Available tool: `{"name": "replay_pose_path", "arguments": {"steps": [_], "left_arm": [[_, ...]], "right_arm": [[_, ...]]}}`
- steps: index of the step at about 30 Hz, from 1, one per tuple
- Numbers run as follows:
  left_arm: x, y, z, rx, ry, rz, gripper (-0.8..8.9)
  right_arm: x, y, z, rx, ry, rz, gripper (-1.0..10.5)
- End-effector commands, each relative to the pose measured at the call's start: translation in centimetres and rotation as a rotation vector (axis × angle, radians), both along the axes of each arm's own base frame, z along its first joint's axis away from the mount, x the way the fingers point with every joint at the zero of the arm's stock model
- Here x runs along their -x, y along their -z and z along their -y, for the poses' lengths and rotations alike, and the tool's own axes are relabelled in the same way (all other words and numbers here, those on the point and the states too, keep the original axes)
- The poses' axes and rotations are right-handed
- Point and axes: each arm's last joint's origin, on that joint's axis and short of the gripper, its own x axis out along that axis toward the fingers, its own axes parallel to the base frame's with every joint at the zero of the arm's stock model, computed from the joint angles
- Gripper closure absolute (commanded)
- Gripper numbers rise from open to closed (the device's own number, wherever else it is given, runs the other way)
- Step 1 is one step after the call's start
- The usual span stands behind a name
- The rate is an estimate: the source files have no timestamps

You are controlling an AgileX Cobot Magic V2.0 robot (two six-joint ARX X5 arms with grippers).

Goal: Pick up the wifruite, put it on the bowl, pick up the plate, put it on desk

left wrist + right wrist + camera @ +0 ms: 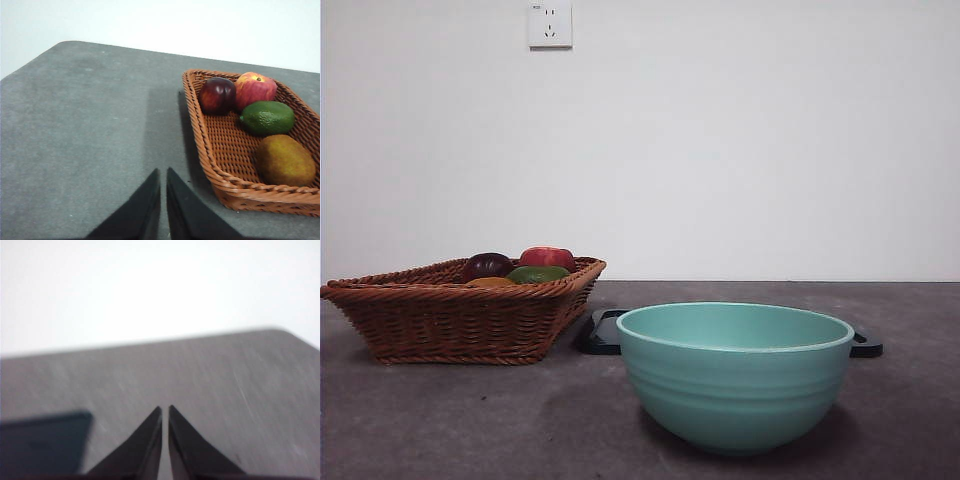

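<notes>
Presently the wifruite (285,160) lies in the wicker basket (200,145), just beside a green fruit (267,117), with a dark purple fruit (217,95) and a red peach (255,89) further along. Left gripper (163,175) hangs over bare desk (85,130) near the basket, jaws closed, holding nothing. Right gripper (165,412) likewise closed and empty. Mint-green bowl (735,375) stands in front of a dark plate (603,335).

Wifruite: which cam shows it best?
Left wrist view. The wifruite lies whole and unobstructed in the wicker basket, beside the green fruit. In the front view only an orange sliver peeks over the basket rim. The right wrist view doesn't show it.
</notes>
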Motion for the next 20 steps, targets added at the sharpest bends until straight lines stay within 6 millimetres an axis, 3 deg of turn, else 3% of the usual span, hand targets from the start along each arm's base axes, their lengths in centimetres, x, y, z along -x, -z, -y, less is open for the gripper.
{"name": "replay_pose_path", "arguments": {"steps": [1,6,11,20], "left_arm": [[-0.1,0.7,0.0,-0.001,-0.005,-0.024,7.94],[-0.1,0.7,0.0,-0.001,-0.005,-0.024,7.94],[-0.1,0.7,0.0,-0.001,-0.005,-0.024,7.94],[-0.1,0.7,0.0,-0.001,-0.005,-0.023,7.94]], "right_arm": [[-1.2,2.6,0.3,0.034,0.025,-0.069,9.3],[-2.5,6.3,0.3,0.021,0.007,-0.143,9.3],[-3.3,8.6,0.1,0.082,-0.031,-0.139,9.3],[-3.7,9.0,-0.2,0.202,-0.082,-0.103,9.3]]}}
